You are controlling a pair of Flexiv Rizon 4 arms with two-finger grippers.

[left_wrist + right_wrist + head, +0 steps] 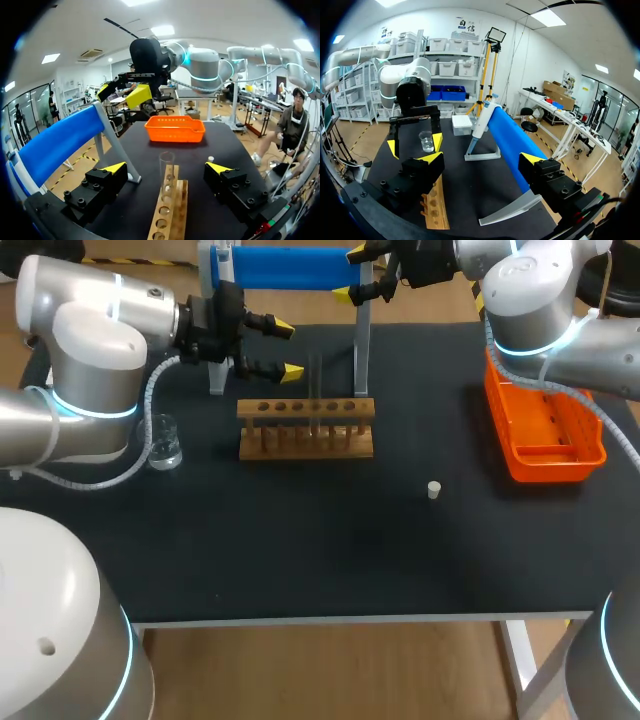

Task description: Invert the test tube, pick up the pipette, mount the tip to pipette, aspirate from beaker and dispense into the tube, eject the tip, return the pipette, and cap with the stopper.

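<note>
Head view: the wooden rack (306, 428) stands mid-table with the test tube (315, 390) upright in a hole just right of its middle, glass clear all the way down. At the rack's 9 o'clock sits the beaker (165, 443), a little clear liquid in its bottom. At 3 o'clock, well apart, lies the orange bin (545, 425), its ribbed floor showing. The white stopper (434, 490) rests on the mat at 4 o'clock. At 12 o'clock rises the blue stand (285, 268).

The left gripper (285, 349) hovers at the rack's 11 o'clock, fingers spread. In the left wrist view the tube stands ahead of it, in line with the gap, touching neither tip.

The right gripper (352, 273) is up at the stand, fingers parted and holding nothing. Its wrist view shows the pipette (479, 127) hanging on the stand's far end, a white tip box (462, 125) beside it.
</note>
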